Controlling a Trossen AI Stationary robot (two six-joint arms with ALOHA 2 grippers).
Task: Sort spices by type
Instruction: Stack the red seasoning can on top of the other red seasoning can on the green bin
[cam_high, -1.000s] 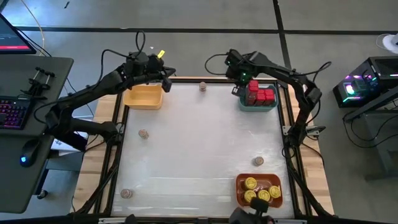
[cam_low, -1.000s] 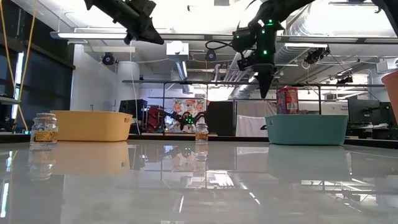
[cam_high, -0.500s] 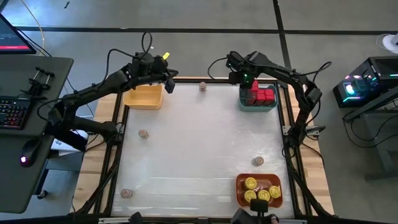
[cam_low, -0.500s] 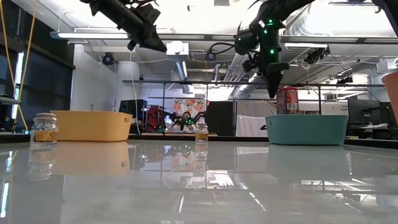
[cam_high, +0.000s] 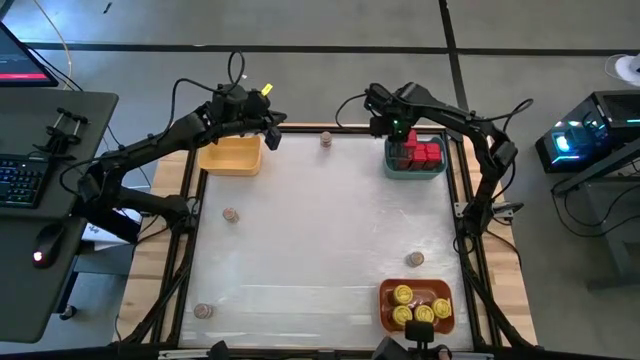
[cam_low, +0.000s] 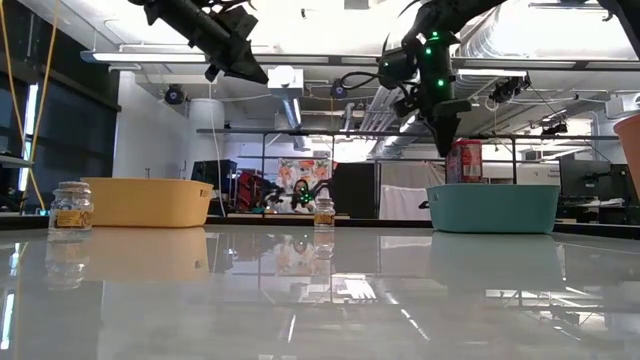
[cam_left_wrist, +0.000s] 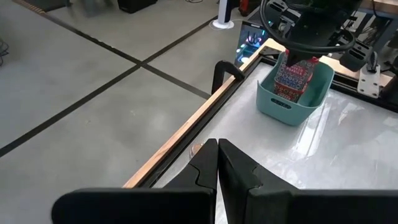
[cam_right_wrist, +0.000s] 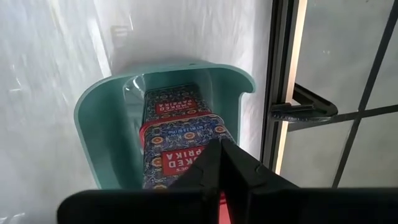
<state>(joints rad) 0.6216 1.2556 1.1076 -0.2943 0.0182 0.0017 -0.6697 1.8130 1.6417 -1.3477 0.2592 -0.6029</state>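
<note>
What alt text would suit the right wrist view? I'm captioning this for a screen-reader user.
The right gripper, its fingers shut together, hangs just above a teal bin holding red paprika tins stacked on each other. The bin sits on a white tabletop beside the table's dark edge rail.

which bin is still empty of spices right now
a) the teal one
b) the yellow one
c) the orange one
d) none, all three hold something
b: in the high view the yellow bin shows only its bare floor, while the teal bin holds red tins and the orange bin holds yellow-lidded jars.
</note>
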